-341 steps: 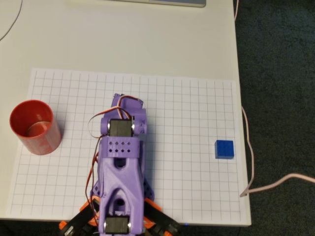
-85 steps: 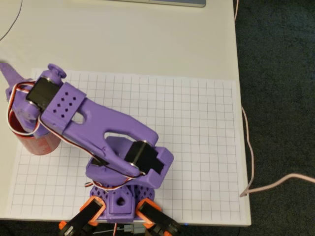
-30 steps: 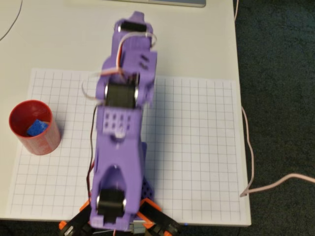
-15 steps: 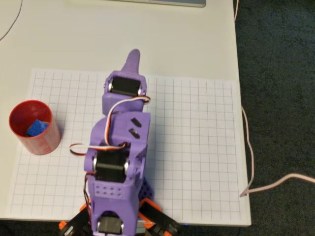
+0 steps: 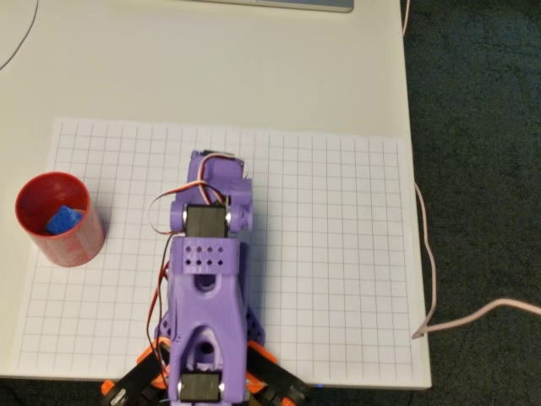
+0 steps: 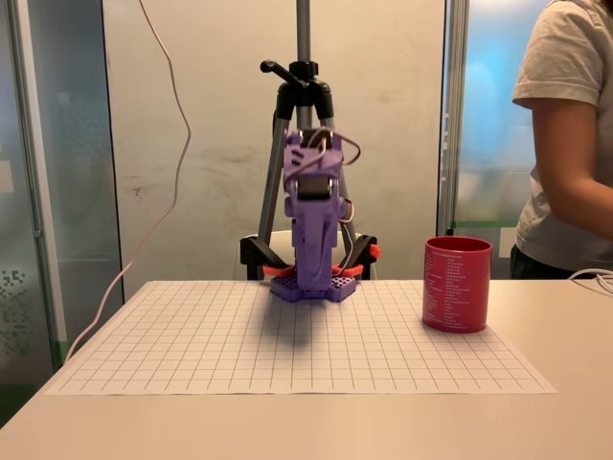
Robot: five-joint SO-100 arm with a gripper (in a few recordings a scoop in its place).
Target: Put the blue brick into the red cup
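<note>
The red cup (image 5: 74, 247) stands upright at the left edge of the grid sheet in the overhead view. The blue brick (image 5: 62, 221) lies inside it, tilted against the cup's floor. In the fixed view the red cup (image 6: 457, 285) stands at the right, and its wall hides the brick. The purple arm is folded back over its base in the middle of the sheet, far from the cup. My gripper (image 5: 216, 169) points downward under the wrist with nothing seen in it, and its jaws are hidden.
A white grid sheet (image 5: 338, 211) covers the table. A cable (image 5: 427, 254) runs along the table's right edge. In the fixed view a tripod (image 6: 303, 86) stands behind the arm and a person (image 6: 570, 144) stands at the right, behind the cup.
The arm has drawn back from its stretched-out pose and folded down over its base. The blue brick, once on the sheet's right side, now stays in the cup.
</note>
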